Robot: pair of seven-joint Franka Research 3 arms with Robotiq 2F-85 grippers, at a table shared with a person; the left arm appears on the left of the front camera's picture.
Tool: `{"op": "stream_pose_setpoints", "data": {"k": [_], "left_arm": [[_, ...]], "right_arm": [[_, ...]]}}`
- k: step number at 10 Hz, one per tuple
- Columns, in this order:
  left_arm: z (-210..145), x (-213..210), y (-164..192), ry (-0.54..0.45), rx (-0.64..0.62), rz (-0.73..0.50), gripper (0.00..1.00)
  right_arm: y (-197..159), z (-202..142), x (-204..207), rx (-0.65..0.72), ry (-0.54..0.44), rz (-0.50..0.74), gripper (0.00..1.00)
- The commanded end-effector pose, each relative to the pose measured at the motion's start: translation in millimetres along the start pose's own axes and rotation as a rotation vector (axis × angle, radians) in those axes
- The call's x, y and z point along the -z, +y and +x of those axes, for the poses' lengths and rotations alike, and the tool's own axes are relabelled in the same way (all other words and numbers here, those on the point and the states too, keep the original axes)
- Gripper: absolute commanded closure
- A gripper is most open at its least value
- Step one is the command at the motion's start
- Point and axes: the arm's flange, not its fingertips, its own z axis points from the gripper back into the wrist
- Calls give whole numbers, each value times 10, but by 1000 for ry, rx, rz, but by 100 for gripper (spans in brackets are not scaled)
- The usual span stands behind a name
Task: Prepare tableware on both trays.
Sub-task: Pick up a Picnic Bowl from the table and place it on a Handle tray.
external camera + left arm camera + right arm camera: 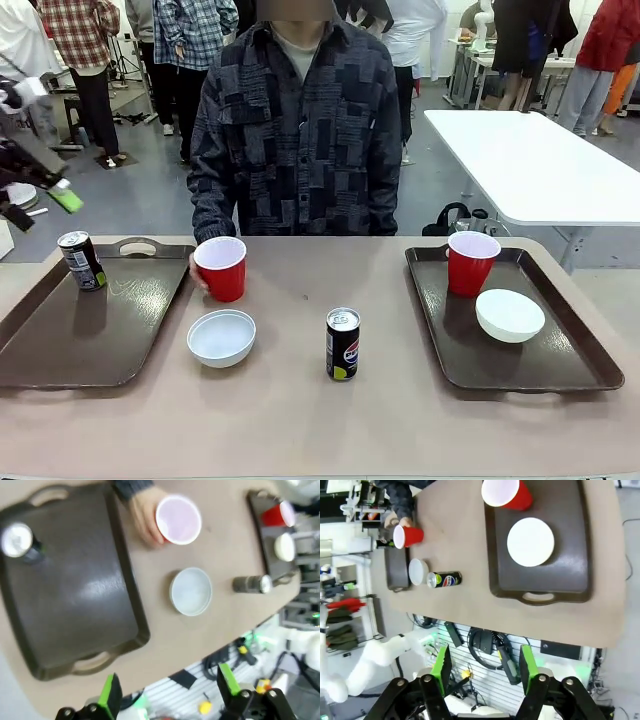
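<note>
Loading half done: bowl (pixel 221 337), middle can (pixel 342 344) and person-held cup (pixel 221 268) are left between left tray (pixel 90 345) and right tray (pixel 500 365). Left gripper (pixel 168 680) and right gripper (pixel 482 662) are released, empty. Next, middle can should be grasped.

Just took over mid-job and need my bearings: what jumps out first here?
A person's hand holds a red cup on the table beside the left tray, which carries just one can at its far corner. A white bowl and a second can stand loose between the trays, while the right tray has a cup and bowl.
</note>
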Motion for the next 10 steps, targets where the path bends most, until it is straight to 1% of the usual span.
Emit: {"op": "stream_pose_setpoints", "data": {"k": [1, 2, 3, 4, 5, 6, 7, 8, 9, 10], "left_arm": [[161, 237, -266, 44, -37, 126, 0], [208, 437, -470, 49, -60, 180, 0], [236, 626, -599, 51, -85, 234, 0], [245, 849, -695, 43, -90, 305, 0], [225, 1038, -756, 26, -80, 372, 0], [207, 1169, -747, 18, -66, 411, 0], [188, 1283, -726, -13, -44, 418, 0], [115, 1380, -702, -26, 24, 384, 0], [199, 1210, -764, 26, -34, 378, 0], [199, 1210, -764, 26, -34, 378, 0]], "right_arm": [[-185, 182, -273, -22, 18, 54, 29], [-370, 185, -445, -4, 4, 92, 22], [-518, 178, -523, -7, 2, 117, 9], [-627, 192, -563, -21, 3, 140, 5], [-681, 200, -512, -29, 13, 147, 5], [-556, 124, -525, 6, -13, 83, 5], [-556, 124, -525, 6, -13, 83, 5], [-556, 124, -525, 6, -13, 83, 5], [-556, 124, -525, 6, -13, 83, 5], [-556, 124, -525, 6, -13, 83, 5]]}}
